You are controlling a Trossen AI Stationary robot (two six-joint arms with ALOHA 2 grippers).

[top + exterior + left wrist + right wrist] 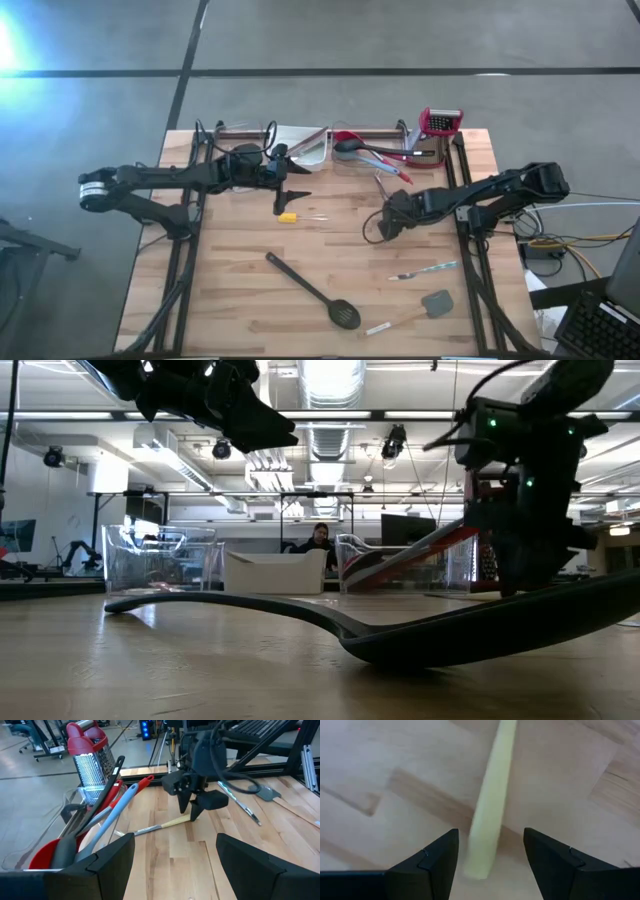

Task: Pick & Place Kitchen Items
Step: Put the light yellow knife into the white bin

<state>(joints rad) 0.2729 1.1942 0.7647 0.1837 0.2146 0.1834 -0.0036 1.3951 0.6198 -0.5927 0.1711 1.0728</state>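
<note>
Your right gripper (490, 857) is open, low over the table (250, 310), with a pale yellow handle (487, 805) lying flat between its fingers, its long side running away from the wrist. Your left gripper (175, 852) waits open.

Bench (330, 250): pale wood planks, smooth matt finish. Slotted spoon (312, 290): matt black plastic. Box grater (92, 762): perforated shiny metal body, glossy red plastic top. Bin (30, 855): clear glossy plastic. Pale yellow handle (490, 800): smooth, matt. Right end effector (490, 857) fingers (427, 867): matt black plastic
</note>
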